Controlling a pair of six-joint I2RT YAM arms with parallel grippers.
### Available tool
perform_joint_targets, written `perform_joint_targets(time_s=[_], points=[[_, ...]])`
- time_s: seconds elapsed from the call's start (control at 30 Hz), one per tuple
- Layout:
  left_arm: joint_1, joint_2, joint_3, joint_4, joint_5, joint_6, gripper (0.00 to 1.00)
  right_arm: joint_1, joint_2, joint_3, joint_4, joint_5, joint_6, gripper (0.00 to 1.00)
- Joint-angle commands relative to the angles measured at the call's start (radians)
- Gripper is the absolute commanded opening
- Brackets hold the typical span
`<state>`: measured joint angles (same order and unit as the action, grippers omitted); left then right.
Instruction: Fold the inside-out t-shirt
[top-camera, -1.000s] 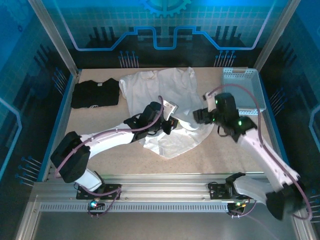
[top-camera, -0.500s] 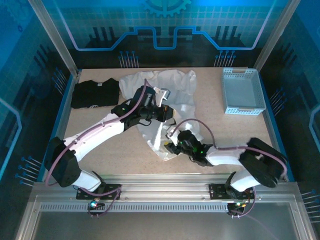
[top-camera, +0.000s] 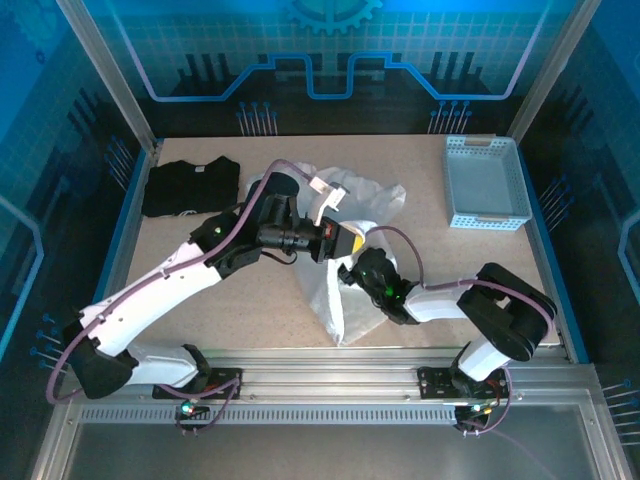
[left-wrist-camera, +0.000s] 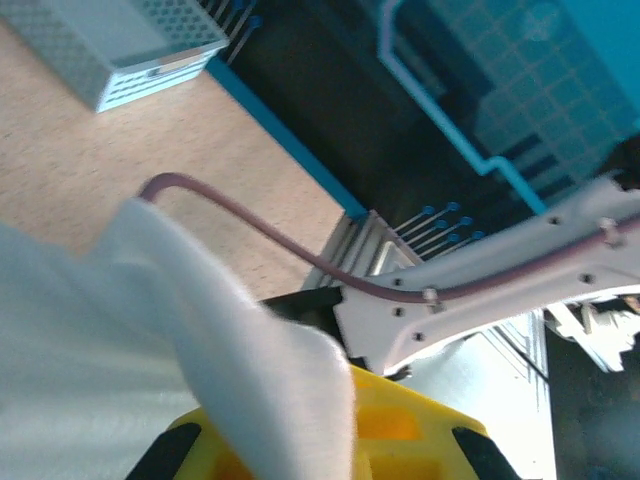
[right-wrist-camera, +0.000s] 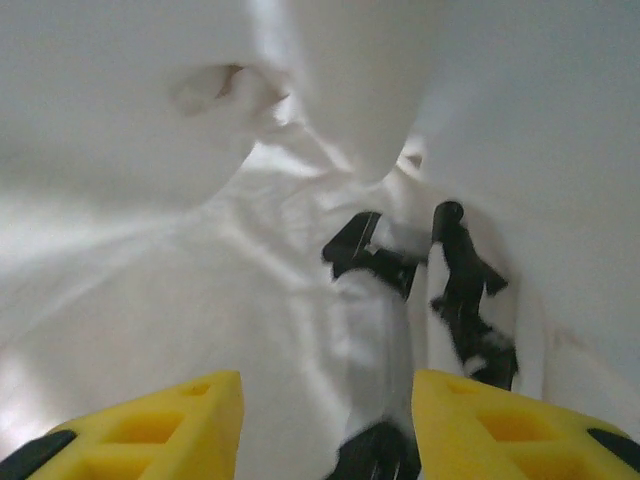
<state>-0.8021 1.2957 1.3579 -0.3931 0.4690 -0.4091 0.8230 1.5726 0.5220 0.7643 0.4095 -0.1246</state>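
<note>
**Left end effector** (top-camera: 343, 240): closed tight on a pinch of the inside-out t-shirt (top-camera: 336, 300), holding it bunched over the centre of the surface (top-camera: 230, 300).

**Right end effector** (right-wrist-camera: 325, 420): jaws about half open with nothing between them, facing the same cloth from 5 o'clock.

**Likely failures:** the right jaws gather several layers and skew the fold.

**Setting:** the surface is tan and speckled. A black folded t-shirt (top-camera: 190, 186) lies at 10 o'clock and a blue basket (top-camera: 487, 185) at 2 o'clock, inside a blue-lit panelled enclosure.
</note>
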Motion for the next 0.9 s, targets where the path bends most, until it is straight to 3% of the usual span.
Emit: perform_joint_targets(time_s=[0.0,0.37,0.57,0.73,0.87], points=[[-0.01,-0.01,0.074,0.008,0.082,0.038,0.0,-0.02,0.026,0.076,-0.111,0.02,-0.017,0.5],[-0.01,0.039,0.292,-0.024,-0.063,0.152,0.0,-0.015,0.207,0.298,-0.376,0.041,0.059,0.61],[-0.006,0.076,0.429,-0.054,-0.18,0.215,0.0,-0.028,0.305,0.448,-0.626,0.066,0.114,0.7],[0.022,0.062,0.476,-0.023,-0.223,0.229,0.0,-0.046,0.39,0.558,-0.826,0.046,0.161,0.81],[0.06,0.019,0.47,0.036,-0.301,0.23,0.0,-0.051,0.431,0.62,-0.937,0.034,0.174,0.83]])
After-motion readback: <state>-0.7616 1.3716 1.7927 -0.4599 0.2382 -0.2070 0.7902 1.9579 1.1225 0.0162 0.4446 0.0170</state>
